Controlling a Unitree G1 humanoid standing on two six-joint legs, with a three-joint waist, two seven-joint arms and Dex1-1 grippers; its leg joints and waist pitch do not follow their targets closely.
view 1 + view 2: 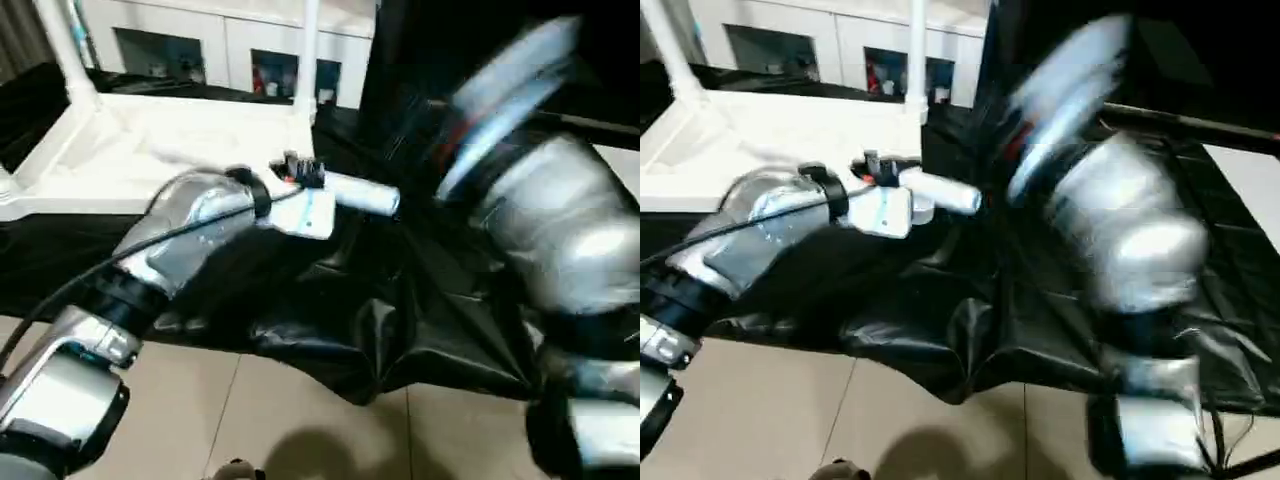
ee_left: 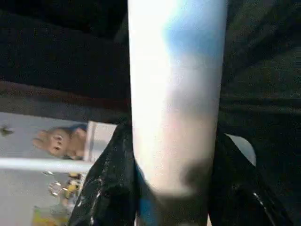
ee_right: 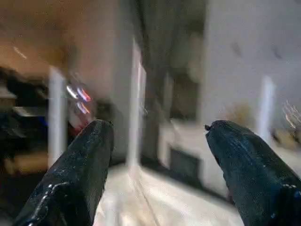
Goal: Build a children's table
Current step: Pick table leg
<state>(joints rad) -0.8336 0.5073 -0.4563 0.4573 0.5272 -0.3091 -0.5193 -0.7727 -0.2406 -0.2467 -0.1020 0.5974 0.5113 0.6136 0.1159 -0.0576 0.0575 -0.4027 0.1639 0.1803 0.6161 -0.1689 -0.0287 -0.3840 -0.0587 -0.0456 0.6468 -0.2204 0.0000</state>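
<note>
While my left jaws [image 2: 174, 188] pinch one white leg [image 1: 362, 194] by its end, that leg juts out level over the black cloth [image 1: 400, 320], right by the tabletop's near right corner. The tabletop lies upside down, with two legs [image 1: 308, 50] already standing up from its corners. My right jaws [image 3: 157, 155] stand wide with nothing between them, on a blurred arm [image 1: 560, 230] beside the held leg. My grip sits near the leg's end, so the long free part could sag or twist as I carry it. If it meets a corner socket tilted, I judge it would jam or push the tabletop away. The right arm could also knock the leg loose.
</note>
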